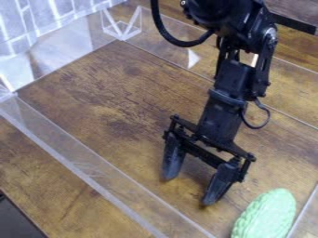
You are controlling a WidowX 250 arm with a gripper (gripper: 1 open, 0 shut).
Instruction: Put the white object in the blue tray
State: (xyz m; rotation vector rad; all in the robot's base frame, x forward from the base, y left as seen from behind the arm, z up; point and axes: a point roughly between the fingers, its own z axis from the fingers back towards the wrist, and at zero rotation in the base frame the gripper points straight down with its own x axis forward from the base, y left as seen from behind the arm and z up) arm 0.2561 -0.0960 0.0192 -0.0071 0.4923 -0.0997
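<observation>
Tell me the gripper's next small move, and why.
Probably shift the gripper clear of this spot and search: its fingers stand apart low over the wooden table, and I see neither the white object nor a blue tray.

1 arm (pixel 231 104), 2 fingers (pixel 173 164), 1 grn obj (pixel 263 215).

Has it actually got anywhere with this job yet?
Nothing looks finished: I see no white object or blue tray in view. In hand, apparently nothing, since the gripper's jaws stand apart, low over the wood. Seemingly the whole move remains.
</observation>
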